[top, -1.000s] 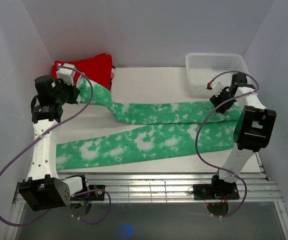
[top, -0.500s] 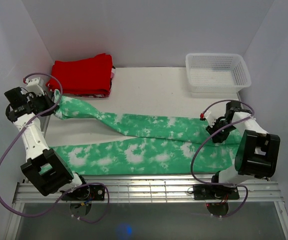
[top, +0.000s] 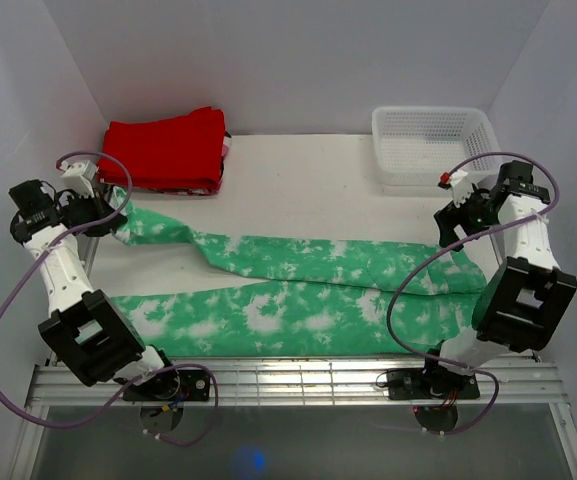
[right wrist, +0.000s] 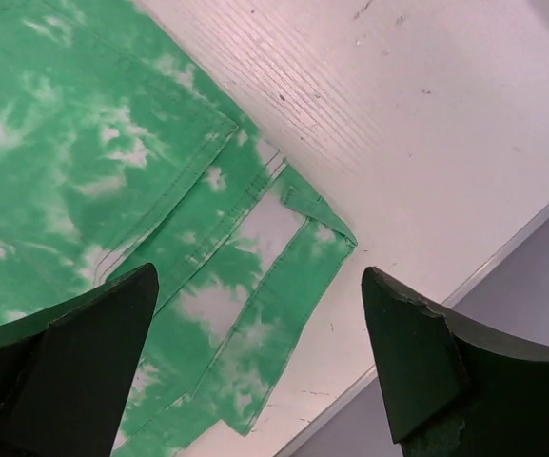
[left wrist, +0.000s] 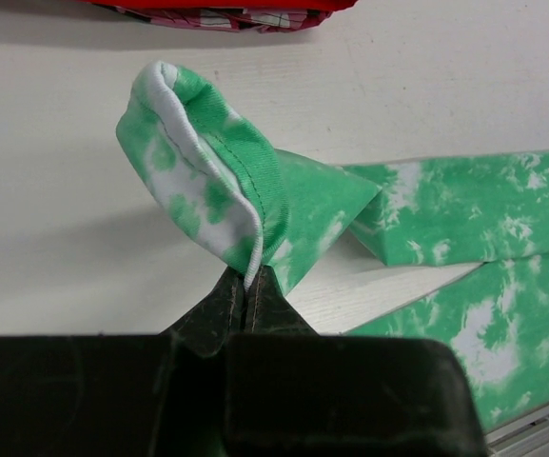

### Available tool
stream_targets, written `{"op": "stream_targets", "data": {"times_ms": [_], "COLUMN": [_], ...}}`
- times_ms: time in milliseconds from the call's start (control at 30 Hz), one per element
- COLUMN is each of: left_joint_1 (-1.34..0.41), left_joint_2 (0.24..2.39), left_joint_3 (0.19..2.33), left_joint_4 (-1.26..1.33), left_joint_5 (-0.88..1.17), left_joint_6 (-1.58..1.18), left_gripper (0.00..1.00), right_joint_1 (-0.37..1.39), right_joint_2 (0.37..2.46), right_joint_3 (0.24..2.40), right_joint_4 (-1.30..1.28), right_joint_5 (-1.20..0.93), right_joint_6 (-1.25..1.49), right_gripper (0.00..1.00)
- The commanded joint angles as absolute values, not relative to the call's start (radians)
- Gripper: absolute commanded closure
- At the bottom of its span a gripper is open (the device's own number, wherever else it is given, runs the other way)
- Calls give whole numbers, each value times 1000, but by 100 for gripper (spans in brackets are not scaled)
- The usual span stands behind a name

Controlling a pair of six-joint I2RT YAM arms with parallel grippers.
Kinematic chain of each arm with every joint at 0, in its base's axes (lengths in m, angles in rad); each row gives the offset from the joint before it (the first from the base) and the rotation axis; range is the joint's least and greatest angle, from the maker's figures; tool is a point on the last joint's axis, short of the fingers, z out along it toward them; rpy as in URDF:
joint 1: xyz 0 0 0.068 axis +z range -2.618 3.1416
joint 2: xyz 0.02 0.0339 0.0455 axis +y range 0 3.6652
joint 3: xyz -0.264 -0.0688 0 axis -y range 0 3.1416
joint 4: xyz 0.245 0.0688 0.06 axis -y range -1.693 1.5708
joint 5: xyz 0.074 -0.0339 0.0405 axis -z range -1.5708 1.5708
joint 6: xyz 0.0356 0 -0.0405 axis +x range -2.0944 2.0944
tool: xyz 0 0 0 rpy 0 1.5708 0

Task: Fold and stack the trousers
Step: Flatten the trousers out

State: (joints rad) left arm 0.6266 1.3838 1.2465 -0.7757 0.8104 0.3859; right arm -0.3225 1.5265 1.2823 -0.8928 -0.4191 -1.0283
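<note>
A robotics lab test cell is indicated: a white worktop is boxed in by plain white walls, and a cabled left arm and right arm are bolted to a metal rail at its near edge.

We note that in the top view the right arm covers the trousers at the right edge of the table, so the waist end there is untraceable. The left gripper is too small to separate its tips. In the left wrist view the upper edge cuts the red garment. In the right wrist view the trousers run off the left and top edges, and the lower edge cuts the fingers of the right gripper.
</note>
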Motion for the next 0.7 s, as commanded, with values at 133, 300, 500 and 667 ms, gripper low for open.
{"op": "stream_targets", "data": {"times_ms": [133, 300, 500, 667], "left_joint_1": [655, 681, 730, 821], "left_joint_2": [1445, 1499, 1554, 1568], "left_joint_3": [1342, 1381, 1430, 1445], "left_joint_4": [-785, -796, -836, -894], "left_joint_5": [900, 931, 971, 1089], "left_joint_6": [382, 390, 454, 584], "left_gripper": [100, 97, 100, 100], "right_joint_1": [-362, -365, -371, -413], "right_joint_2": [1756, 1827, 1842, 1766], "right_joint_3": [1376, 1335, 1335, 1338], "right_joint_4": [-796, -727, -778, -798], "right_joint_5": [-325, -258, -405, -479], "right_joint_6": [-851, -801, -792, -814], "right_gripper": [6, 2, 55, 92]}}
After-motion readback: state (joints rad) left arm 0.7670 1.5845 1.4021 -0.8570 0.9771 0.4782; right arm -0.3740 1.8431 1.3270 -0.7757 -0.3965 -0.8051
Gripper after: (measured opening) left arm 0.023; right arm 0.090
